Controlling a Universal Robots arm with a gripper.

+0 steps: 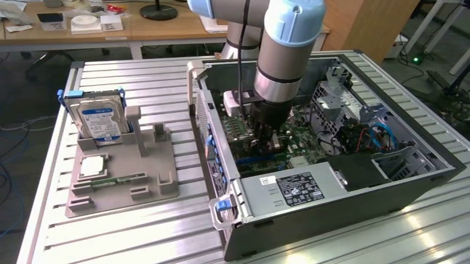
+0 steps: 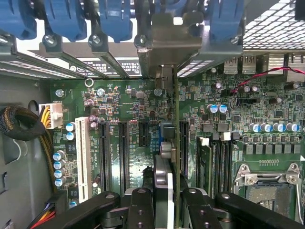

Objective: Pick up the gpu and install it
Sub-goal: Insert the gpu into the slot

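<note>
Gripping the gpu (image 2: 164,157) edge-on, the end effector (image 2: 164,202) holds it upright over the slots inside the open computer case (image 1: 411,187).

Black jointed fingers (image 2: 138,205) are closed partway on the thin card, whose dull metal bracket (image 2: 164,45) stands against the case's rear wall among blue plastic slot clips (image 2: 64,19). Beneath lies the green motherboard (image 2: 267,105), with long dark slots, one white slot (image 2: 82,157) and small round capacitors. In the exterior view the grey arm (image 1: 290,49) reaches down into the case beside the boxy power supply (image 1: 294,190). On the ribbed metal bench (image 1: 132,231), at the exterior view's left, a grey moulded holder (image 1: 121,184) keeps a silver hard drive (image 1: 99,124) with a blue label upright.
</note>
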